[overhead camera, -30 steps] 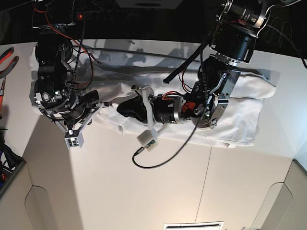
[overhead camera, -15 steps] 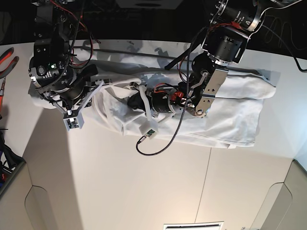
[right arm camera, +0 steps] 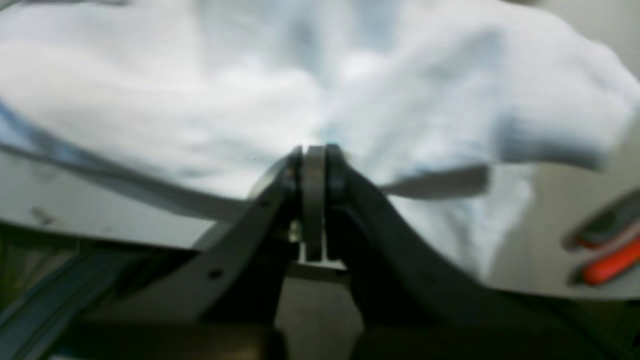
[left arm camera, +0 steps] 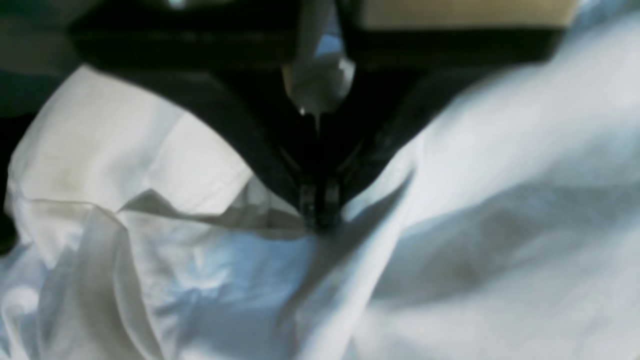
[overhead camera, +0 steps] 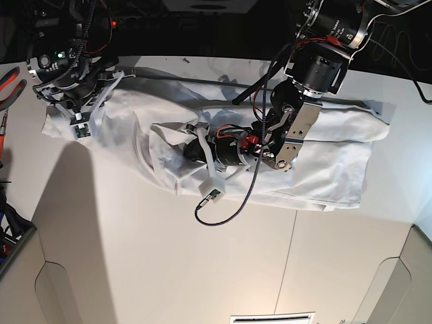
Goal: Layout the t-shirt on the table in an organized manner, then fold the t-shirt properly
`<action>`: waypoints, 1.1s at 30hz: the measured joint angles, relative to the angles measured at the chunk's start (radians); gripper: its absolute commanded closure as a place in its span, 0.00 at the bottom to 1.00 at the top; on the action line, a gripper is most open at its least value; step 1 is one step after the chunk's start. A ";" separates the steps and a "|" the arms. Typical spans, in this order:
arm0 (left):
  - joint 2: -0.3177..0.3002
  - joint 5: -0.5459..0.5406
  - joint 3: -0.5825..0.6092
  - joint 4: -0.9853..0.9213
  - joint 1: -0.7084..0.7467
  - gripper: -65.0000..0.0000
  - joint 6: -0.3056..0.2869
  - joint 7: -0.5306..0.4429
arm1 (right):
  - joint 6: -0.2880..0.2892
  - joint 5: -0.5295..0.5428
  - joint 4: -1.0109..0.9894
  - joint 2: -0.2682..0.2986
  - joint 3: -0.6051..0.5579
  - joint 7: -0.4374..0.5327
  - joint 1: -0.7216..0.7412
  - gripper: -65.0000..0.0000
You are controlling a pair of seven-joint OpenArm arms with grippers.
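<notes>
The left gripper (left arm camera: 320,210) has its dark jaws pressed tight together, pinching a fold of the t-shirt (left arm camera: 475,200); the cloth bunches right at the fingertips and spreads away toward four and eight o'clock in soft grey-shadowed creases. In the base view this left gripper (overhead camera: 191,150) lies low over the middle of the shirt, with its arm reaching in from one o'clock and a black cable (overhead camera: 226,209) looping off its wrist toward six o'clock onto the bare table (overhead camera: 169,270).

The right gripper (right arm camera: 314,165) is clenched too, jaws fully together, with white cloth lying just beyond the tips; the wrist picture is too blurred to tell whether fabric is actually caught between them. From the base view the right gripper (overhead camera: 101,84) sits at about ten o'clock, over the shirt's far left end.

The t-shirt (overhead camera: 337,155) stretches in a long crumpled band across the upper half of the table, from nine o'clock to three o'clock, smoother on the right, heaped and folded over itself near the middle.

Red-handled pliers (overhead camera: 9,84) lie at the table's left edge, seen also as an orange blur (right arm camera: 607,262) in the right wrist view. No brand, label or readable writing shows anywhere on the shirt.
</notes>
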 measured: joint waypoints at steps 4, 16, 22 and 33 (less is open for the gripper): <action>-0.014 -0.018 -0.002 0.087 0.005 1.00 -0.007 0.068 | -0.002 0.000 0.000 0.000 0.056 0.006 0.000 1.00; -0.013 -0.212 -0.054 0.406 0.032 0.95 -0.086 0.346 | -0.003 0.003 -0.007 0.000 0.067 0.006 0.000 1.00; -0.031 -0.156 -0.006 0.405 0.108 0.62 -0.151 0.330 | -0.003 0.004 -0.045 -0.001 0.067 0.026 -0.001 1.00; -0.033 0.294 0.214 0.404 0.133 0.61 -0.017 0.095 | -0.003 0.003 -0.117 0.000 0.067 0.040 0.000 1.00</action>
